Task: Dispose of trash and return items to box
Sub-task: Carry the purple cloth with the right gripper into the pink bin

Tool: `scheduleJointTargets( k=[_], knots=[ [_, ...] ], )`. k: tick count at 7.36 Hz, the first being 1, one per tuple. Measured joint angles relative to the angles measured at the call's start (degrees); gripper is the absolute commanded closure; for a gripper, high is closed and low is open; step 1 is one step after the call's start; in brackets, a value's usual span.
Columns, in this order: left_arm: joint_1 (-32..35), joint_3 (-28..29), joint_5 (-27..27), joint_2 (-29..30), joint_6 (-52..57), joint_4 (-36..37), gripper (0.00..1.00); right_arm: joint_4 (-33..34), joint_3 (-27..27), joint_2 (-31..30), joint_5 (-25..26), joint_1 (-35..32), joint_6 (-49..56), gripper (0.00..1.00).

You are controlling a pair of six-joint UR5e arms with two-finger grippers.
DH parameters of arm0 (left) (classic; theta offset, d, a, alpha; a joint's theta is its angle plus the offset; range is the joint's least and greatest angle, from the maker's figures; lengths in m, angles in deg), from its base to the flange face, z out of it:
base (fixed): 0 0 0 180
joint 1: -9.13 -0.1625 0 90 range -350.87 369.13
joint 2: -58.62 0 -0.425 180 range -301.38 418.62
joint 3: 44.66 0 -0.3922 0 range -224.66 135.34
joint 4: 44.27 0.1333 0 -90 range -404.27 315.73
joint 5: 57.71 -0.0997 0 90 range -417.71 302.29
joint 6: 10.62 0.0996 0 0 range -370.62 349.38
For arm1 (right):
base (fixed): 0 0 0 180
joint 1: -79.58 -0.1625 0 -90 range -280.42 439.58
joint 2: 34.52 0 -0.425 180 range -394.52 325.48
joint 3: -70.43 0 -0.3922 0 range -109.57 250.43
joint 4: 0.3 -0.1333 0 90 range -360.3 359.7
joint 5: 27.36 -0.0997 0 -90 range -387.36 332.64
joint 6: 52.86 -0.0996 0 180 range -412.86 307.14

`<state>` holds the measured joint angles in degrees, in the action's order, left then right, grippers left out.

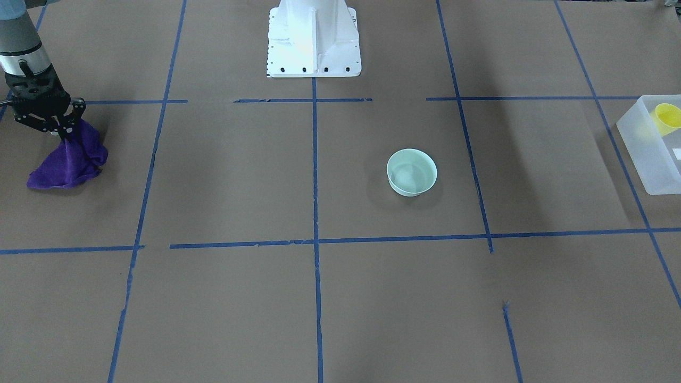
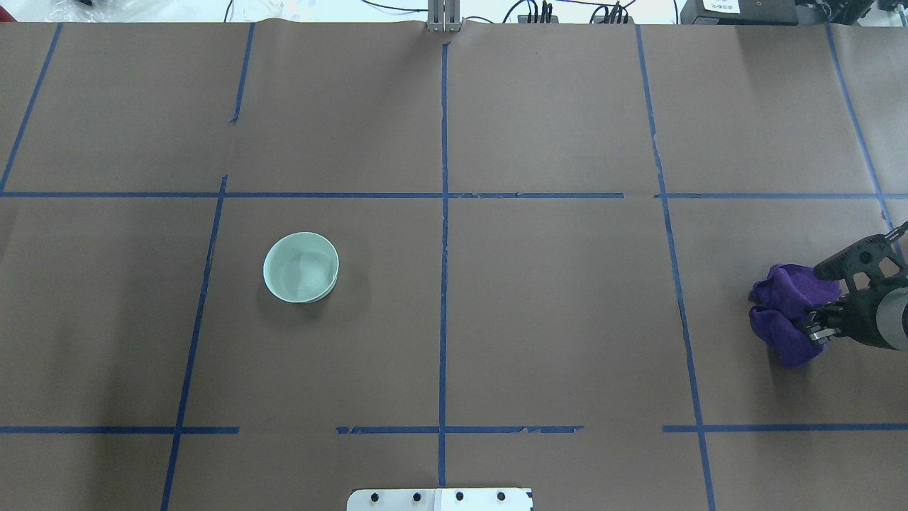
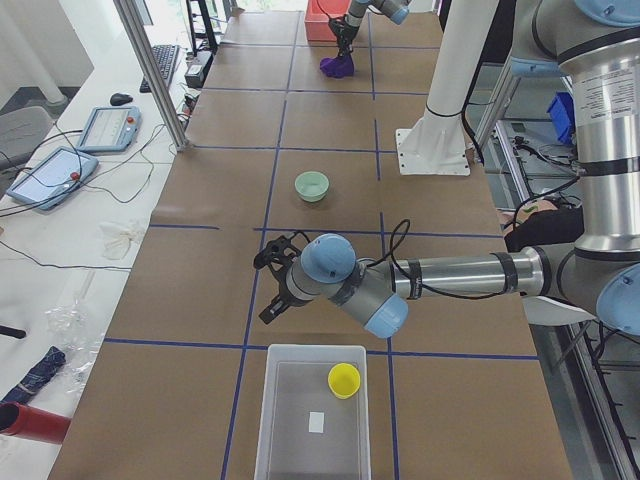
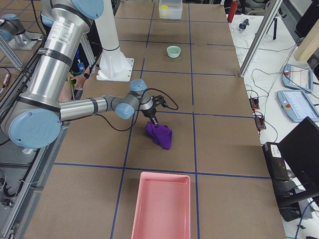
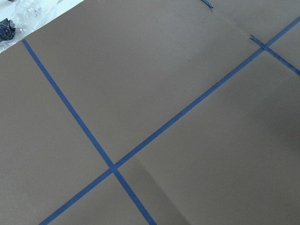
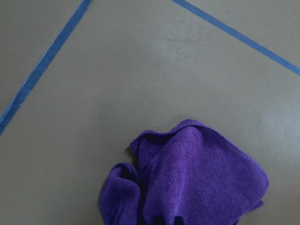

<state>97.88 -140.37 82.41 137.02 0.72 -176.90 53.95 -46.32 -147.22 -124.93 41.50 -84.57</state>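
The mint-green bowl [image 1: 411,171] stands upright on the brown table, left of centre in the overhead view [image 2: 301,267]. The yellow cup [image 1: 667,118] lies inside the frosted box [image 1: 646,154] at the table's end on my left, also in the exterior left view [image 3: 344,379]. My right gripper [image 1: 61,133] is shut on a purple cloth [image 1: 69,162], pinching its top while its lower folds rest on the table [image 2: 784,312]. My left gripper [image 3: 268,290] hovers between the bowl and the box; it shows only in the side view, so I cannot tell its state.
A pink tray [image 4: 162,209] lies at the table's end on my right, just beyond the cloth. The white robot base [image 1: 314,40] stands at the robot's side of the table. Blue tape lines cross the brown paper. Tablets and cables lie on the operators' side [image 3: 60,170].
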Motion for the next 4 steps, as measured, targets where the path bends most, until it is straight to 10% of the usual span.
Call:
scheduleJointTargets(
  k=[4],
  knots=[
    [0.0,-0.4,0.2,0.0,-1.5,-0.1,0.00,17.0,-0.3,5.5,-21.3,-33.5,38.8,1.00]
  ],
)
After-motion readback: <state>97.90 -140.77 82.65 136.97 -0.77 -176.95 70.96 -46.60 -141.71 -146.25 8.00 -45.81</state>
